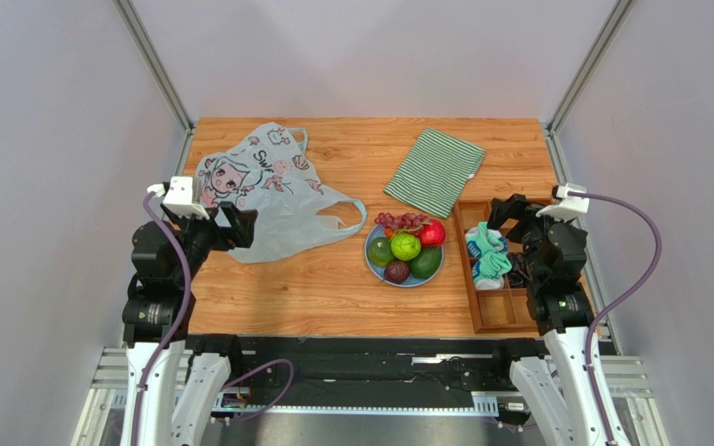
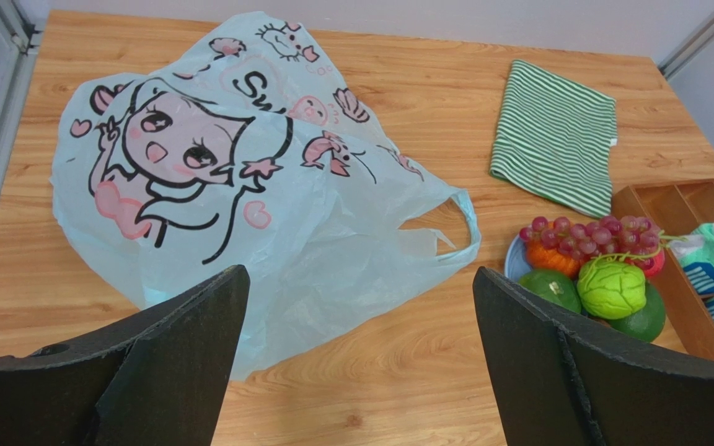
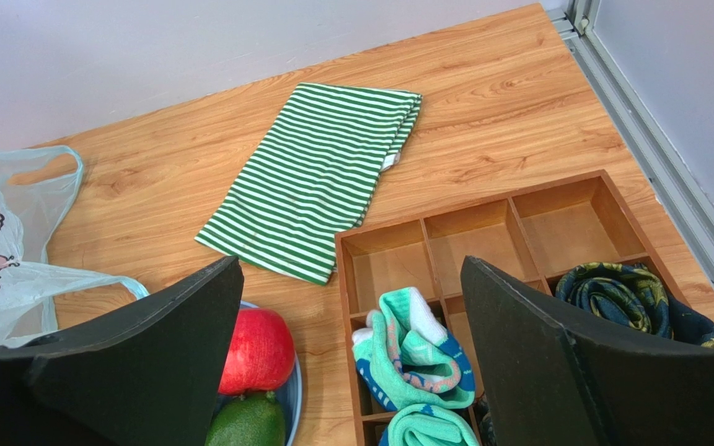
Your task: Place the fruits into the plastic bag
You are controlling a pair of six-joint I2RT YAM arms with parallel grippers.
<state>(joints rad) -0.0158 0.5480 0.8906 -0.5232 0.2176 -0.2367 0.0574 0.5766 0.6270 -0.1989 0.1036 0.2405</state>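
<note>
Both hang wide and empty: left pincer over the plastic bag lying flat by the desk's left edge, likely to open it; right pincer over the sock tray, on the right.

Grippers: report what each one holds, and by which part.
Nothing is held. The left gripper is open and empty over the bag; the right gripper is open and empty over the tray.

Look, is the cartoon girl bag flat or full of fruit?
Flat and empty-looking: the plastic bag lies limp on the table, while the fruits sit on the plate.
</note>
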